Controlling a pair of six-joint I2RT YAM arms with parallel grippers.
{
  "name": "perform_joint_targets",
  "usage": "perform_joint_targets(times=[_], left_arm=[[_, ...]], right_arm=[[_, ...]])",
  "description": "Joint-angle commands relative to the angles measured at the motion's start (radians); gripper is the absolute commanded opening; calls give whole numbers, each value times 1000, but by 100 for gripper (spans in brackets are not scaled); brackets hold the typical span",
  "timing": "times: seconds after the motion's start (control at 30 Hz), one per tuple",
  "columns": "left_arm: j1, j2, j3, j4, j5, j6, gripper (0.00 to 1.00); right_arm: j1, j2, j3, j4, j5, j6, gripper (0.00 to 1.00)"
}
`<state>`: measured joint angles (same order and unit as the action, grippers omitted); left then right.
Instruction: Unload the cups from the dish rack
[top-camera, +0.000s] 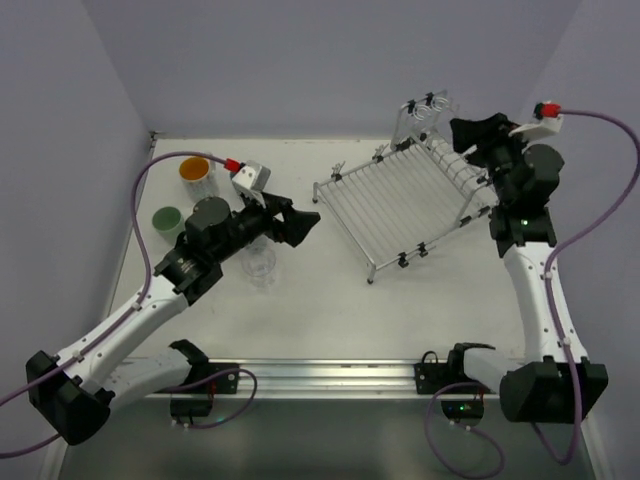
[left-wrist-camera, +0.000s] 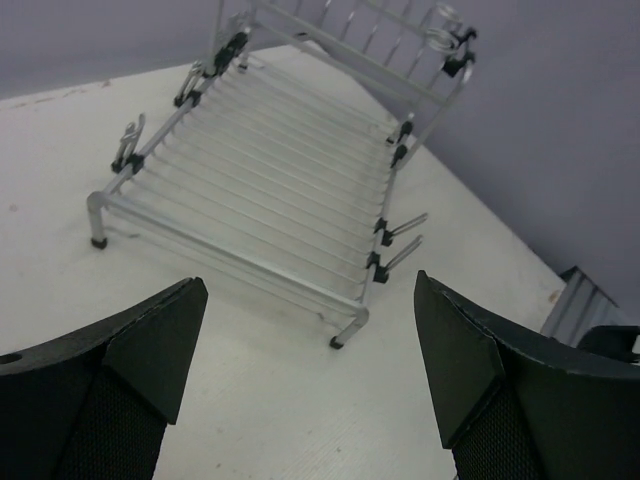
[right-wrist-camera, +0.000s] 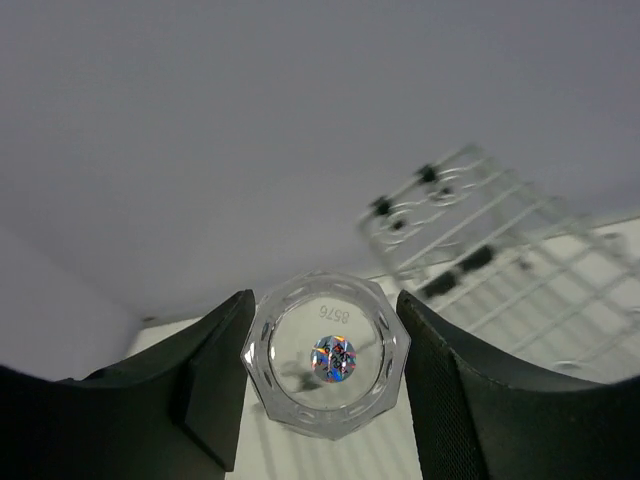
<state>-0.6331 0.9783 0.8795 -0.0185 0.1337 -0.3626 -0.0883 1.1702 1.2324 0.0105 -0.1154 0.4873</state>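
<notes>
The silver wire dish rack (top-camera: 400, 200) (left-wrist-camera: 260, 190) stands at the back right of the table, and its flat section holds no cups. My right gripper (top-camera: 470, 135) (right-wrist-camera: 325, 305) hovers at the rack's raised back, shut on a clear glass (right-wrist-camera: 325, 350) whose octagonal base faces the wrist camera. My left gripper (top-camera: 300, 222) (left-wrist-camera: 310, 290) hangs open and holds nothing, left of the rack and pointing at its near corner. Three cups stand on the table at the left: a white cup with orange inside (top-camera: 195, 170), a pale green cup (top-camera: 166, 220) and a clear glass (top-camera: 262, 263).
Purple walls close the table in at the back and both sides. A metal rail (top-camera: 320, 380) with the arm bases runs along the near edge. Purple cables trail from both wrists.
</notes>
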Motion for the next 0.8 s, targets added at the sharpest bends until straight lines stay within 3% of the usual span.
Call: perform_joint_targets(times=[0.0,0.03,0.2,0.33,0.6,0.77], left_arm=[[7,32,44,230,168,-169,90],[6,63,42,264,226,-202,84],[6,143,24,475,323,-423,82],[6,192,18,604,339,-525,82],[6,258,39,653,317,-567,78],[6,309,58,715,345,-610,68]], right_arm=[[134,-24,-180,407,-314,310,39],[168,-33,-229,451,-329,376,40],[338,-53,-350,692,-365,516,40],[393,-75,-398,710,-351,524,40],[438,-67,-442,747,-372,539,40],[455,-44,-453,784,-395,557,40]])
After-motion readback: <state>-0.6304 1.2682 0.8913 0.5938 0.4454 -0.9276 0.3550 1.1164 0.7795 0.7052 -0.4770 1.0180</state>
